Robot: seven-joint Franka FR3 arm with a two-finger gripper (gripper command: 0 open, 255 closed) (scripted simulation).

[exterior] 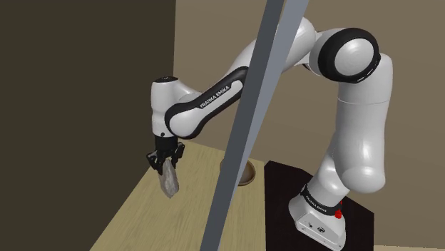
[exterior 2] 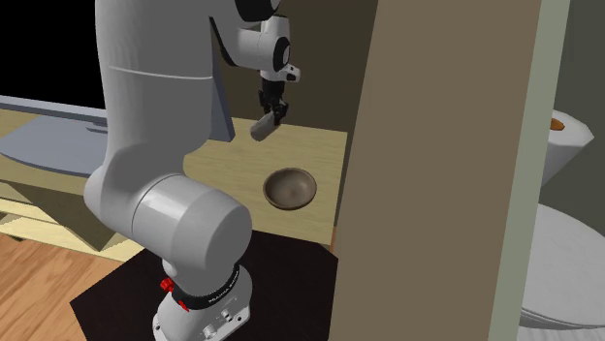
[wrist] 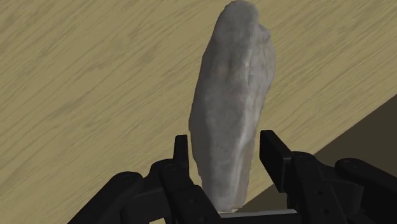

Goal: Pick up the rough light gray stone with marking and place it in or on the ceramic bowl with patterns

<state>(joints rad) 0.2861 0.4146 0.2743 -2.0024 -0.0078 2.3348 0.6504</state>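
The stone (wrist: 232, 114) is a long, slim slab, pale grey and rough, with faint mottled streaks along its face and a rounded far end. It hangs lengthwise from the tool (wrist: 226, 146), whose two black fingers (wrist: 270, 149) stand narrowly apart and press on its flat sides near one end, so most of its length juts out beyond the fingertips. In the shoulder view the stone (exterior: 170, 182) points downward at a slight tilt under the tool (exterior: 166, 162), above the light tabletop (exterior: 142, 221) and seemingly clear of it. The second exterior view shows the stone (exterior 2: 262, 127) held in the tool (exterior 2: 272, 111) over the far part of the tabletop (exterior 2: 315, 145).

The tabletop (wrist: 76, 76) is pale wood with fine straight grain and a sharp edge.

The bowl (exterior 2: 308, 180) sits on it, apart from the stone and nearer the stand (exterior 2: 116, 291). It is round and shallow, dull brown-grey with a darker hollow; any pattern is too faint to make out. In the shoulder view only a sliver of the bowl (exterior: 247, 176) shows beside a slanting grey post (exterior: 249, 121).

The stand (exterior: 282, 189) is a dark box, and the glossy white arm (exterior: 214, 100) arches from it to the tool. A broad tan panel (exterior 2: 436, 165) rises just beside the bowl in the second exterior view.
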